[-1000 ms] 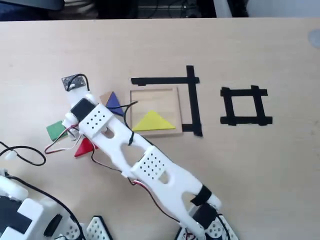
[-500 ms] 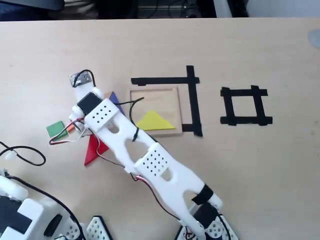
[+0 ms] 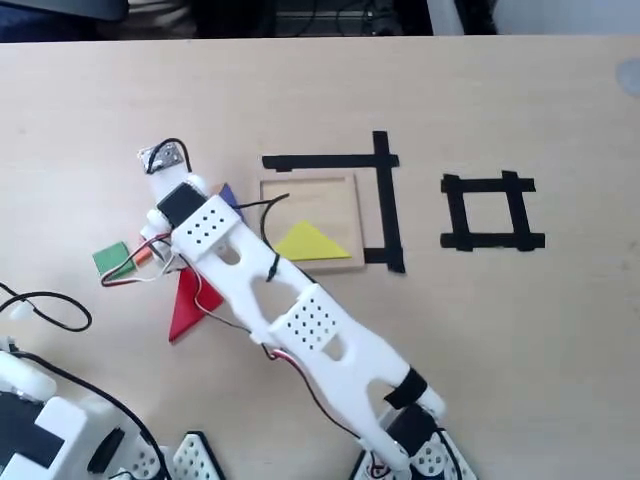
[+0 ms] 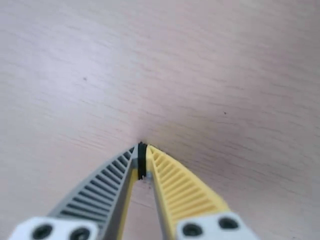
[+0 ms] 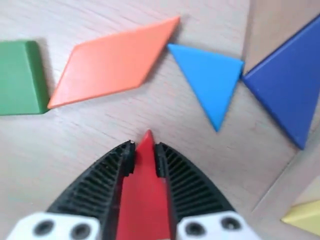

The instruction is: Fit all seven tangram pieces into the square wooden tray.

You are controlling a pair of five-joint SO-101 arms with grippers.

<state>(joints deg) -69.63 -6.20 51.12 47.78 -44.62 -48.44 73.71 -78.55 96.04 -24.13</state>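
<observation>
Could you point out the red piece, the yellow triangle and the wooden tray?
red piece [image 5: 145, 205], right wrist view, below its tip.
yellow triangle [image 3: 305, 243], high view, its centre.
wooden tray [image 3: 330, 198], high view, its bare floor.

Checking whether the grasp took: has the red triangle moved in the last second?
Yes. The red triangle, held in the right claw, shifted slightly toward the wooden tray.

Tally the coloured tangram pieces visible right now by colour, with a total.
yellow triangle: 1
red triangle: 1
green square: 1
orange parallelogram: 1
light blue triangle: 1
dark blue triangle: 1
Total: 6
A tan shape beside the dark blue one may be a seventh; unclear.
</observation>
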